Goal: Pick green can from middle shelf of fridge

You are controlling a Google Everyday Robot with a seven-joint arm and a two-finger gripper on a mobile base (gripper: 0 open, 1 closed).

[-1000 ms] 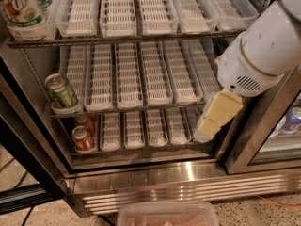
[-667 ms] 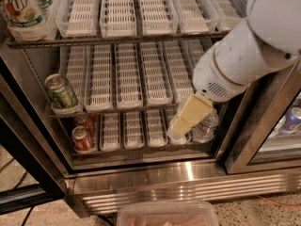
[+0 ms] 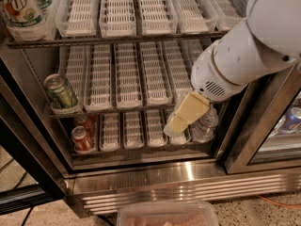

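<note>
The green can (image 3: 60, 92) stands at the front left end of the middle shelf (image 3: 136, 79) of the open fridge (image 3: 155, 178). It has a green-and-white print and a silver top. My gripper (image 3: 178, 124) hangs from the white arm on the right, in front of the lower shelf, well to the right of the can and lower than it. Its cream fingers (image 3: 186, 114) point down and to the left. It holds nothing that I can see.
A large 7UP bottle (image 3: 21, 8) stands on the top shelf at left. Two red cans (image 3: 83, 136) sit on the bottom shelf under the green can. A clear water bottle (image 3: 205, 125) stands at bottom right. A plastic tub (image 3: 167, 214) lies at the lower edge.
My arm has swung left and slightly down across the fridge front, from the right door edge toward the middle. The cans have not moved.
</note>
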